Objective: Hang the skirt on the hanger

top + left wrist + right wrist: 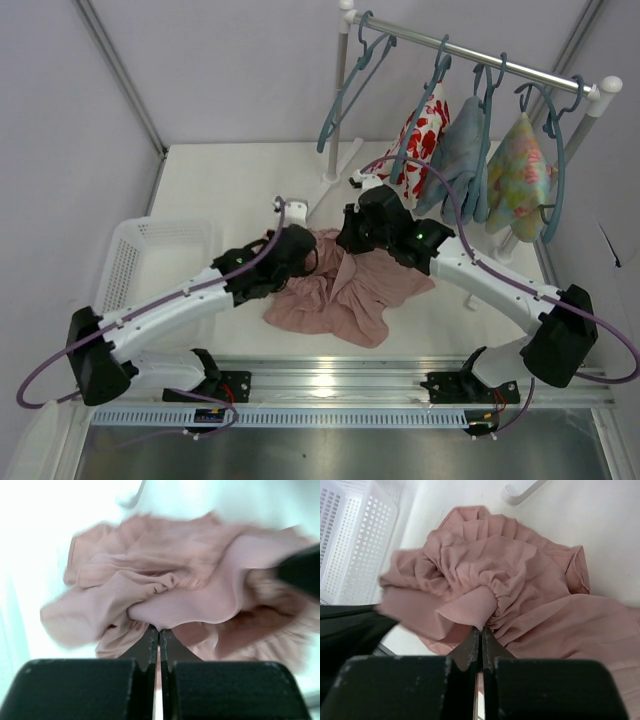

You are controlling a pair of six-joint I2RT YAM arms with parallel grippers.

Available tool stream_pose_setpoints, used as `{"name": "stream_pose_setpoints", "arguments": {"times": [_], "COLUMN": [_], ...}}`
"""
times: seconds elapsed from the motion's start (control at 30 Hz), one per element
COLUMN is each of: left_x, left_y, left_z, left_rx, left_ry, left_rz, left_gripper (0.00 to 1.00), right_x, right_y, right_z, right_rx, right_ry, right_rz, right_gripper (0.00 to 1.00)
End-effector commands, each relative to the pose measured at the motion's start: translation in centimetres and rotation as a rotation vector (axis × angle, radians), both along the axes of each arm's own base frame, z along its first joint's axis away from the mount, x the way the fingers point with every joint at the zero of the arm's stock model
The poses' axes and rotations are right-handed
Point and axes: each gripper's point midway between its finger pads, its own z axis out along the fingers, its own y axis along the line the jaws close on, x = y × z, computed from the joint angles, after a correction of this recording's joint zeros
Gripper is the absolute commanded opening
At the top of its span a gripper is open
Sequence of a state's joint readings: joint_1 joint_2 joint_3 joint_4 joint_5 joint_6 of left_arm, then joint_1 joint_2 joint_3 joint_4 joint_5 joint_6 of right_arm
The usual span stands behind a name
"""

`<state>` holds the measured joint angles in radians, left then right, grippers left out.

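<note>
- Top external view: the skirt (335,290) lies crumpled on the table (230,180) between my two arms. The bare hanger (350,92) hangs on the rail (480,55), well apart from it.
- Left wrist view, which the overhead cannot resolve: my left gripper (159,636) is pinched tight on a fold of the skirt's band.
- Right wrist view: my right gripper (481,634) likewise nips a band fold, with the basket (350,540) beyond the skirt.
</note>
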<state>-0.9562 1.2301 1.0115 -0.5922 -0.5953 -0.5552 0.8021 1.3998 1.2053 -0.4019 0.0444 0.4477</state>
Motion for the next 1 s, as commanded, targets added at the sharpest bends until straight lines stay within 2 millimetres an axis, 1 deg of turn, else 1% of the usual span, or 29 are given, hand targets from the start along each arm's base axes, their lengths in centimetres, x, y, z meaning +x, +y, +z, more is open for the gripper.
{"name": "stream_pose_setpoints", "arguments": {"times": [0.0, 0.07, 0.1, 0.13, 0.17, 0.2, 0.23, 0.27, 0.3, 0.33, 0.37, 0.4, 0.43, 0.47, 0.5, 0.53, 0.57, 0.6, 0.67, 0.7, 0.73, 0.77, 0.8, 0.83, 0.87, 0.9, 0.97], "left_x": [-1.6, -2.1, -2.6, -3.2, -3.2, -3.6, -3.3, -3.3, -3.5, -2.8, -2.8, -2.4, -1.8, -1.6, -1.7, -1.4, -0.9, -0.8, -0.4, 0.0, 0.3, 0.5, 0.9, 1.2, 1.3, 1.5, 1.7], "left_y": [0.8, 1.5, 1.9, 3.2, 3.6, 3.6, 4.1, 4.2, 3.7, 3.8, 4.0, 3.9, 4.0, 4.0, 4.2, 4.1, 3.7, 3.7, 3.5, 3.4, 3.4, 3.4, 3.2, 3.2, 3.0, 2.9, 2.9], "left_z": [7.7, 11.1, 11.3, 10.8, 12.4, 12.1, 12.1, 10.9, 10.3, 9.4, 7.5, 7.1, 5.9, 5.3, 3.7, 3.4, 3.4, 2.7, 2.4, 2.2, 2.2, 2.2, 2.5, 2.6, 2.8, 2.8, 2.6], "left_rx": [-0.069, -0.106, -0.093, -0.039, -0.047, -0.047, -0.053, -0.052, -0.086, -0.118, -0.117, -0.137, -0.154, -0.159, -0.146, -0.152, -0.168, -0.162, -0.165, -0.164, -0.165, -0.166, -0.180, -0.190, -0.201, -0.205, -0.195], "left_ry": [0.003, 0.014, 0.038, 0.085, 0.068, 0.098, 0.107, 0.137, 0.166, 0.162, 0.194, 0.190, 0.195, 0.199, 0.223, 0.221, 0.205, 0.214, 0.207, 0.200, 0.193, 0.186, 0.173, 0.168, 0.166, 0.161, 0.161], "left_rz": [-0.100, -0.109, -0.118, -0.107, -0.112, -0.131, -0.119, -0.122, -0.151, -0.133, -0.130, -0.126, -0.104, -0.099, -0.090, -0.078, -0.078, -0.072, -0.059, -0.054, -0.046, -0.044, -0.045, -0.044, -0.054, -0.053, -0.058], "left_gripper": [0.00, 0.00, 0.00, 0.00, 0.00, 0.00, 0.00, 0.00, 0.00, 0.00, 0.00, 0.00, 0.00, 0.00, 0.00, 0.00, 0.00, 0.00, 0.00, 0.00, 0.00, 0.00, 0.00, 0.00, 0.00, 0.00, 0.00], "right_x": [0.9, 1.0, 1.0, 1.1, 1.2, 1.3, 1.4, 1.6, 2.1, 2.3, 2.5, 2.6, 2.6, 2.8, 2.5, 2.2, 2.3, 1.8, 1.6, 1.4, 1.3, 0.6, 0.4, 0.0, -1.1, -1.5, -2.7], "right_y": [0.2, 0.4, 0.3, 0.2, 0.1, -0.3, -0.7, -0.9, -1.9, -2.3, -2.7, -3.0, -3.4, -3.2, -2.8, -2.8, -2.2, -1.7, -0.9, -0.7, -0.6, -0.1, 0.0, -0.1, -0.2, -0.1, -0.8], "right_z": [3.6, 4.6, 5.9, 6.4, 6.7, 7.3, 7.4, 7.1, 6.3, 5.4, 4.5, 3.3, 1.8, 1.3, 0.8, -0.5, -0.5, -0.6, -0.7, -0.6, -0.6, -0.1, 0.3, 0.4, 0.3, 0.7, 0.8], "right_rx": [0.012, 0.020, 0.031, 0.034, 0.028, 0.026, 0.017, 0.008, -0.014, -0.030, -0.047, -0.066, -0.089, -0.082, -0.072, -0.080, -0.055, -0.036, -0.029, -0.039, -0.056, -0.078, -0.099, -0.125, -0.176, -0.180, -0.212], "right_ry": [-0.037, -0.029, -0.030, -0.030, -0.031, -0.024, -0.017, -0.005, 0.018, 0.039, 0.063, 0.092, 0.113, 0.105, 0.113, 0.131, 0.122, 0.138, 0.146, 0.148, 0.140, 0.126, 0.107, 0.101, 0.093, 0.087, 0.086], "right_rz": [-0.011, -0.014, -0.024, -0.029, -0.038, -0.056, -0.069, -0.076, -0.102, -0.110, -0.120, -0.121, -0.122, -0.115, -0.094, -0.084, -0.069, -0.040, -0.020, -0.011, -0.016, 0.002, -0.006, -0.013, -0.020, -0.035, -0.064], "right_gripper": [0.00, 0.00, 0.00, 0.00, 0.00, 0.00, 0.00, 0.00, 0.00, 0.00, 0.00, 0.00, 0.00, 0.00, 0.01, 0.03, 0.07, 0.13, 0.25, 0.37, 0.43, 0.49, 0.58, 0.61, 0.64, 0.67, 0.69]}}
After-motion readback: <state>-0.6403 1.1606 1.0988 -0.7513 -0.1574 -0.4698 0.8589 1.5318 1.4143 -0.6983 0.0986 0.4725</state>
